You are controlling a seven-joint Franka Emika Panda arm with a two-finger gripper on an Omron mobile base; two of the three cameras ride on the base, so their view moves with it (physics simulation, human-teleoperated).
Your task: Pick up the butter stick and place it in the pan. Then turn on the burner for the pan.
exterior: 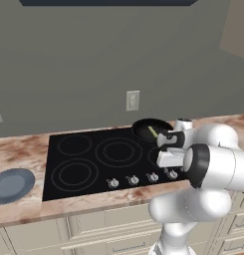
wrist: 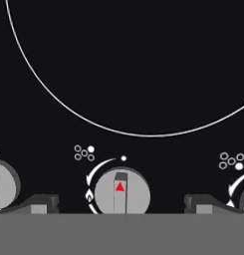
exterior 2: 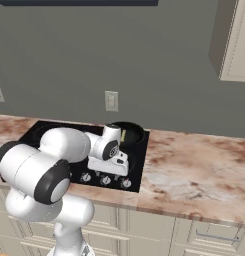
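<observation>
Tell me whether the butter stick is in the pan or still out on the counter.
In the pan. The pale butter stick lies inside the black pan at the cooktop's back right corner, within its rim.

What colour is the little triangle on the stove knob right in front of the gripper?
Red, on the grey knob; clearest in the hand view.

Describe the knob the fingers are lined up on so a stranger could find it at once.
Start at the black cooktop set in the marbled counter and go to the row of grey knobs along its front edge. The target knob sits centred between the open gripper fingers. It shows a red triangle on its raised bar.
</observation>
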